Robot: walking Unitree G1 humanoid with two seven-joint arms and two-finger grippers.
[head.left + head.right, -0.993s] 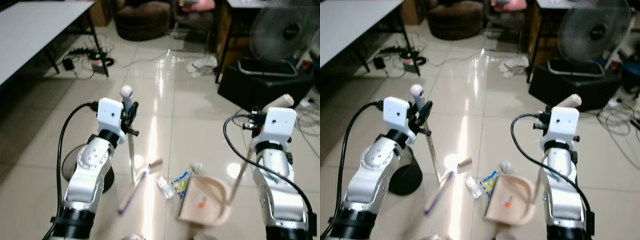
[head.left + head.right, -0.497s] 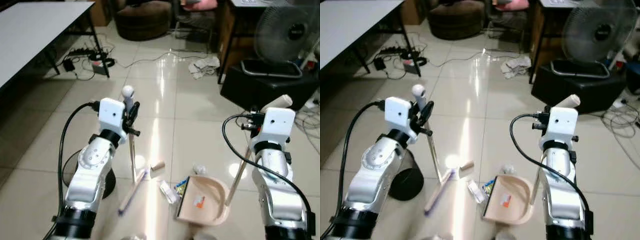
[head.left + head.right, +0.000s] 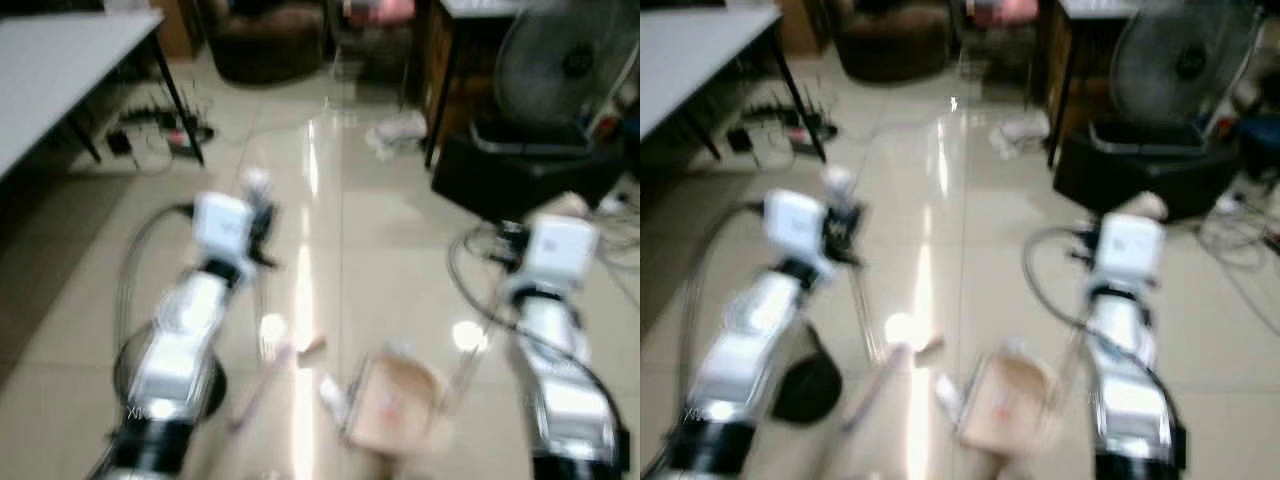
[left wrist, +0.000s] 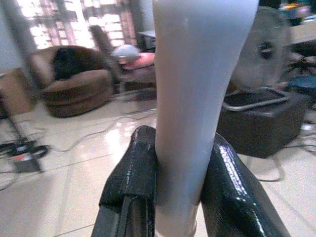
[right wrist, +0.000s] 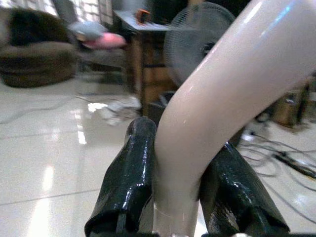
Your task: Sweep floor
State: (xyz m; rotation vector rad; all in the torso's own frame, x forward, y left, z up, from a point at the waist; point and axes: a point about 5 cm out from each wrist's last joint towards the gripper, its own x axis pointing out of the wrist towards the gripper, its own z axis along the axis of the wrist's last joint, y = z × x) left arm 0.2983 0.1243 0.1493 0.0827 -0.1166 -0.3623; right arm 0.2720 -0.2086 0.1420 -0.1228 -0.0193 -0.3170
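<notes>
Change: both head views now blurred, scene shifted slightly; camera moving, grips as before.
Left tool (image 4: 170, 192): pinching the pale broom handle (image 4: 197, 98), upright, ready to sweep.
Litter (image 3: 330, 392): on floor (image 3: 380, 240), near centre.
Right tool (image 5: 177, 197): clamped on dustpan handle (image 5: 222, 94); dustpan (image 3: 395, 405) beside litter, to catch it.

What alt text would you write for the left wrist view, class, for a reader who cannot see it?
Two black fingers of the left gripper clamp a pale broom handle rising upright between them. Behind lie a glossy tiled floor, a brown armchair and a fan.
</notes>
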